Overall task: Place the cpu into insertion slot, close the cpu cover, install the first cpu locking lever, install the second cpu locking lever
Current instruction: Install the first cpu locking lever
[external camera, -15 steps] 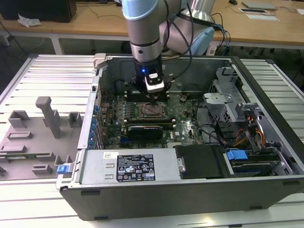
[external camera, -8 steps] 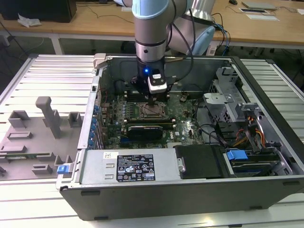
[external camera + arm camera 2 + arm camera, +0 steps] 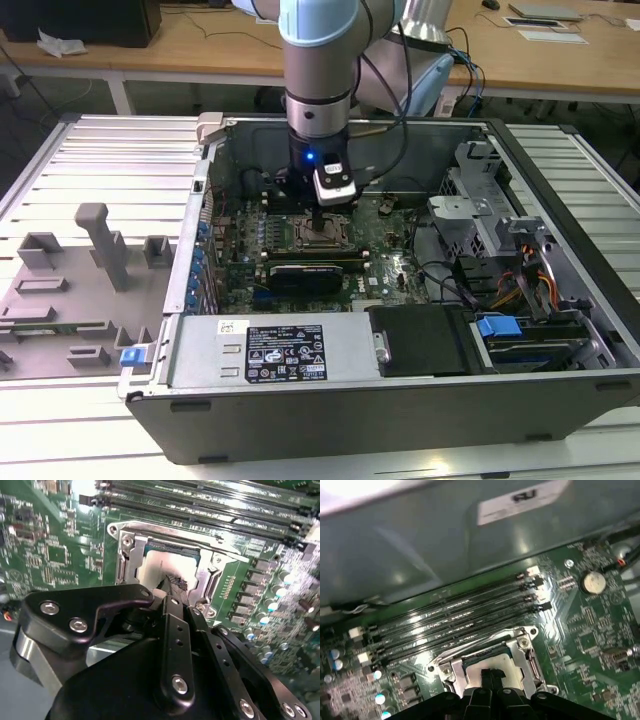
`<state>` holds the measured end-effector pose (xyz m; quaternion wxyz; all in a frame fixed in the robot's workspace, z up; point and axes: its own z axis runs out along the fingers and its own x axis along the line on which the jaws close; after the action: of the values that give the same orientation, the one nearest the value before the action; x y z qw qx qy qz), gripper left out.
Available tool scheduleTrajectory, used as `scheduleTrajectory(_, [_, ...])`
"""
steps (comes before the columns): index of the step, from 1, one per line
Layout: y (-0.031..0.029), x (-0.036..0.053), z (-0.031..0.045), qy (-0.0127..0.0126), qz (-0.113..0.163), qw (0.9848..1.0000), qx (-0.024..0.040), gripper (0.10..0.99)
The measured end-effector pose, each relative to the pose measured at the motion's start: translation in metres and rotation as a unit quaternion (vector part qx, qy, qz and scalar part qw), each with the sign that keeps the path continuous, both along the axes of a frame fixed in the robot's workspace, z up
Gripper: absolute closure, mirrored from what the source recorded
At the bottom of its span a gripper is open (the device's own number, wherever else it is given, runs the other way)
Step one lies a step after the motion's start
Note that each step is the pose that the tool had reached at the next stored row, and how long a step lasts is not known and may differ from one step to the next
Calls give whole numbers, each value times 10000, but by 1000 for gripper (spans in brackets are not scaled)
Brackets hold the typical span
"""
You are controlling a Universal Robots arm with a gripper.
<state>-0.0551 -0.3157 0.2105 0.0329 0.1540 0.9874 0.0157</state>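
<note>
My gripper (image 3: 318, 214) hangs straight down inside the open computer case, over the insertion slot (image 3: 322, 238) in the middle of the motherboard. In both wrist views its black fingers (image 3: 175, 625) stand close together, shut with nothing between them, and the gripper (image 3: 174, 583) (image 3: 492, 676) rests at or just above the slot's centre. The cpu (image 3: 154, 562) (image 3: 509, 662) lies flat in the insertion slot (image 3: 170, 549) (image 3: 485, 653), pale top up, partly hidden by the fingers. Grey metal framing (image 3: 206, 577) (image 3: 528, 656) surrounds the slot; I cannot tell whether this is the cpu cover lying down.
Long memory slots (image 3: 455, 620) (image 3: 200, 500) run beside the socket. A black expansion card (image 3: 315, 272) sits just in front of it. Case walls (image 3: 400, 410), a drive cage (image 3: 480, 200) and cables (image 3: 520, 270) hem the board in. A grey fixture (image 3: 100, 250) stands outside at the exterior view's left.
</note>
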Motion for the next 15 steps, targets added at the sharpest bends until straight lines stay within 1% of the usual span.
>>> scheduleTrajectory(2, [0, 0, -2, 0, 180, 9998, 1, 980])
scheduleTrajectory(3, [0, 0, -3, 0, 324, 9995, 0, 980])
scheduleTrajectory(5, [-1, 0, -7, 2, 640, 9979, -14, 980])
scheduleTrajectory(7, [0, 0, -11, 9, 993, 9950, -44, 980])
scheduleTrajectory(8, [0, 0, -12, 11, 1086, 9941, -54, 980])
scheduleTrajectory(9, [0, 0, -13, 13, 1221, 9925, -67, 980])
scheduleTrajectory(10, [0, 0, -14, 14, 1372, 9905, -83, 980])
scheduleTrajectory(11, [0, 0, -12, 20, 1556, 9877, -135, 980])
scheduleTrajectory(12, [0, 0, -4, 25, 1635, 9864, -172, 980])
scheduleTrajectory(13, [0, 0, 18, 27, 1685, 9855, -190, 980])
scheduleTrajectory(15, [0, 0, 72, 26, 1723, 9849, -192, 980])
